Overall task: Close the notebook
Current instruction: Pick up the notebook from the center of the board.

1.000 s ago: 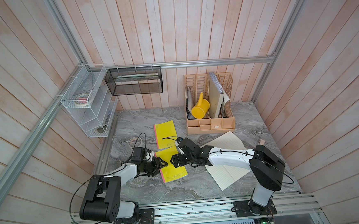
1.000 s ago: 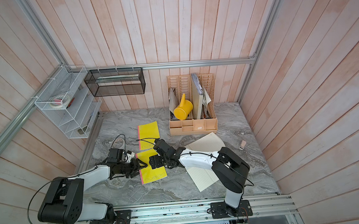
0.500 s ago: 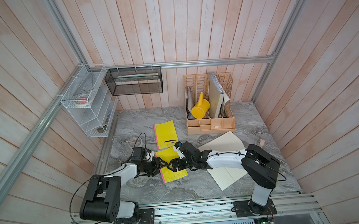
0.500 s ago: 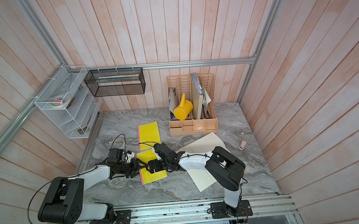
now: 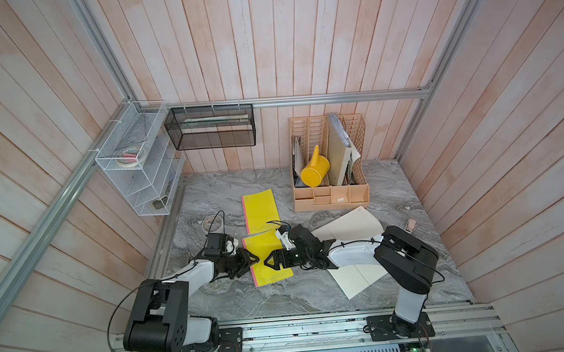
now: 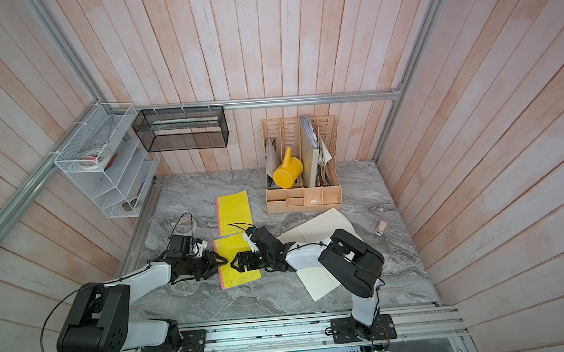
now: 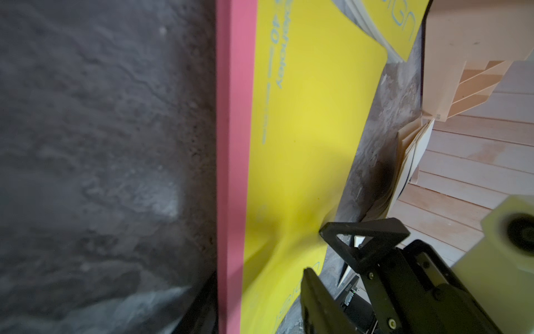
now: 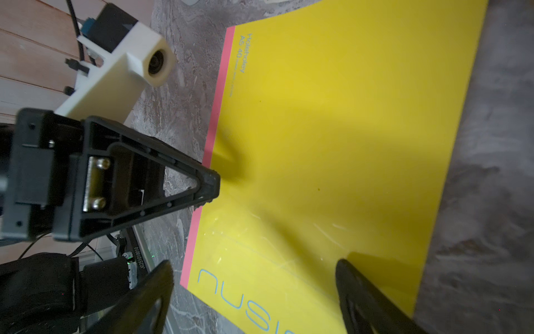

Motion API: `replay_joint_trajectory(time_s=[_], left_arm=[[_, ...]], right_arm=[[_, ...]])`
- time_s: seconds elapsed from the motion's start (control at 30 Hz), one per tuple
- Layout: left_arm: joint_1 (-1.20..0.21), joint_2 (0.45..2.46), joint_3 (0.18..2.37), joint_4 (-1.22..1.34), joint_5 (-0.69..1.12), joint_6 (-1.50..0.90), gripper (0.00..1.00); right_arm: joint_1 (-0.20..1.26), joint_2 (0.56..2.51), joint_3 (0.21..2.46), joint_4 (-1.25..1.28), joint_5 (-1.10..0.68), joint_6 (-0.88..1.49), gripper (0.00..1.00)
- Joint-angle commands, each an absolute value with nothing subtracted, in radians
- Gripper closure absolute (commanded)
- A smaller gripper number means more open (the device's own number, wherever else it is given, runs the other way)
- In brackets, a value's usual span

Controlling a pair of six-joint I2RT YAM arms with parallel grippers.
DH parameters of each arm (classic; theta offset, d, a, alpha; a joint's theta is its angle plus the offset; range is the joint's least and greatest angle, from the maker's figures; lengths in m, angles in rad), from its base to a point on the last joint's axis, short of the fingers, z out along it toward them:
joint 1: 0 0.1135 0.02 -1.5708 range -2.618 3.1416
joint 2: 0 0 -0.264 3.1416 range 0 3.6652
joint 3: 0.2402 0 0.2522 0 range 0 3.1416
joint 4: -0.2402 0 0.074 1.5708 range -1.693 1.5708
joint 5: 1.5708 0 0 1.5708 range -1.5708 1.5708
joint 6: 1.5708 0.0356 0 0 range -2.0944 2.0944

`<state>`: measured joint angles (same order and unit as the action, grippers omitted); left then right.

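Change: right pincer (image 5: 268, 261), jaws apart, has slid to mid-cover | left pincer (image 5: 254, 259) at 9 o'clock spine, cannot tell its gap | notebook (image 5: 262, 246) flat, 8 o'clock on worktop (image 5: 281, 304) | looks closed; withdrawing remains

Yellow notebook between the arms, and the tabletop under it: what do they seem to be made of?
The yellow notebook looks like thin card with a smooth satin finish: its cover dimples and shows fine scratches in the right wrist view. The tabletop looks like grey veined marble, or a stone-print laminate; the pictures cannot settle which.
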<state>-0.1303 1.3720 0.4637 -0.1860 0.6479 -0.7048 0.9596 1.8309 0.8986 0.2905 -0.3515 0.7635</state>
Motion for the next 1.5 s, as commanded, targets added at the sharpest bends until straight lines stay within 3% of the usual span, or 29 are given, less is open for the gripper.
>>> replay_joint_trajectory(time_s=[0.0,0.27,0.4,0.6,0.73,0.97,1.27,1.47], left_arm=[[-0.117,1.396,0.408,-0.304,0.470,-0.727,0.54],[-0.112,1.382,0.406,-0.280,0.491,-0.695,0.54],[-0.112,1.414,0.403,-0.251,0.525,-0.677,0.72],[-0.112,1.390,0.393,-0.209,0.563,-0.654,0.80],[-0.112,1.361,0.396,-0.202,0.597,-0.641,1.00],[-0.113,1.266,0.411,-0.201,0.666,-0.637,1.00],[-0.182,1.363,0.512,-0.413,0.502,-0.645,1.00],[-0.217,1.278,0.657,-0.617,0.489,-0.650,1.00]], right_arm=[[0.958,1.851,0.867,0.233,-0.360,0.780,0.10],[0.956,1.854,0.859,0.239,-0.365,0.782,0.10],[0.956,1.857,0.864,0.239,-0.371,0.781,0.10],[0.956,1.859,0.861,0.236,-0.373,0.779,0.10],[0.955,1.865,0.863,0.236,-0.376,0.778,0.10],[0.954,1.873,0.860,0.251,-0.383,0.780,0.10],[0.944,1.800,0.843,0.226,-0.368,0.779,0.10],[0.912,1.697,0.824,0.152,-0.354,0.762,0.10]])
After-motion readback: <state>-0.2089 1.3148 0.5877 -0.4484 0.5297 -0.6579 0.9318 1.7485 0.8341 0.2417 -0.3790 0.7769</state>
